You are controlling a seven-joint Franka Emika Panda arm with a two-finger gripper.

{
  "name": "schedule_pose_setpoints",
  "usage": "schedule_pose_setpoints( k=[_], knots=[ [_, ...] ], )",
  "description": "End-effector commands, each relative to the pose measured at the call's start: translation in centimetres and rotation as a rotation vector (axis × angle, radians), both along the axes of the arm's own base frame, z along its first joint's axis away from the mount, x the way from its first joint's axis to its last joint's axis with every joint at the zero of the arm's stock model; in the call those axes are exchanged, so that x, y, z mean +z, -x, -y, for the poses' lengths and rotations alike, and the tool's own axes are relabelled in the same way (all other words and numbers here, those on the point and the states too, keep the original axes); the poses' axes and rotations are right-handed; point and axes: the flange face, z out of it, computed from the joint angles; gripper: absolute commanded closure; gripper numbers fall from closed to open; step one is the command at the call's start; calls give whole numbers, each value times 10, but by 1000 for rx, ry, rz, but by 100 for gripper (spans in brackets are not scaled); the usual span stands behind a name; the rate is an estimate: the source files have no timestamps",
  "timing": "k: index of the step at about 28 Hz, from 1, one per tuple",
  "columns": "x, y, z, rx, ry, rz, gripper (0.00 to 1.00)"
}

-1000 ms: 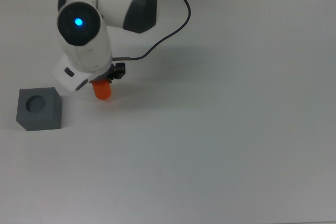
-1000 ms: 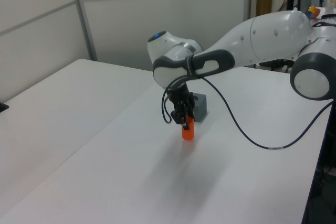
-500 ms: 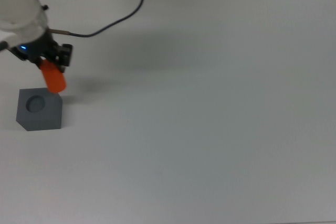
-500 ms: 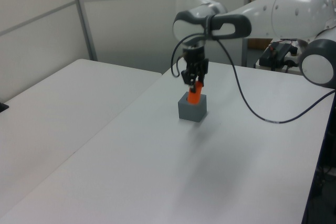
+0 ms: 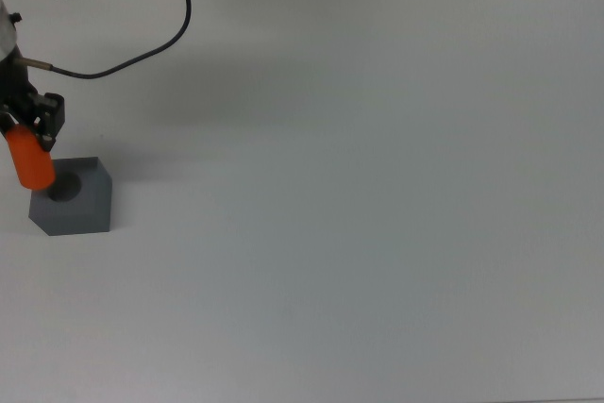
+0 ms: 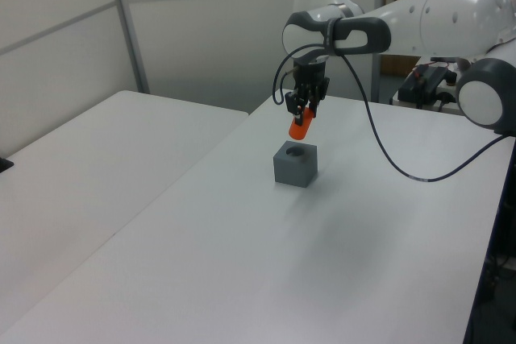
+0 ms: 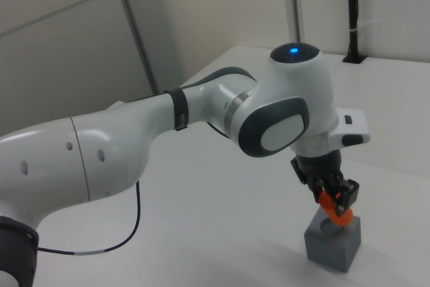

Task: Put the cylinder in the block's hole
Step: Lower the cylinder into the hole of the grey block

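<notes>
Holding the cylinder (image 6: 300, 126) by its upper end, the gripper (image 6: 304, 107) hangs it tilted just above the block (image 6: 295, 163) on the tabletop (image 6: 242, 263) — looks light, rigid, smooth, so likely slippery — better gripped mid-body, clamped across the round sides.

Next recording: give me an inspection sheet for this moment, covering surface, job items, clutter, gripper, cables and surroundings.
Surface: white table, bare apart from the block.
Cylinder: orange cylinder held tilted in the air above the block, not in the hole.
Block: grey block stands on the table; round recess in its top is unfilled.
Clutter: nothing seen.
Gripper: gripper shut on the cylinder, above the block.
Cables: black cable hangs from the arm in a loop over the table.
Surroundings: pale wall panels; a second white table beside this one.
</notes>
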Motion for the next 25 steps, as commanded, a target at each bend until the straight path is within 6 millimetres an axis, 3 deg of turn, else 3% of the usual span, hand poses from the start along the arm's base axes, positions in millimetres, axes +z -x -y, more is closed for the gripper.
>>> schedule_pose_setpoints(
  k=[1,25],
  knots=[
    [-11,-6,-5,16,-9,8,100],
    [-40,-6,-28,71,15,-79,98]
  ],
)
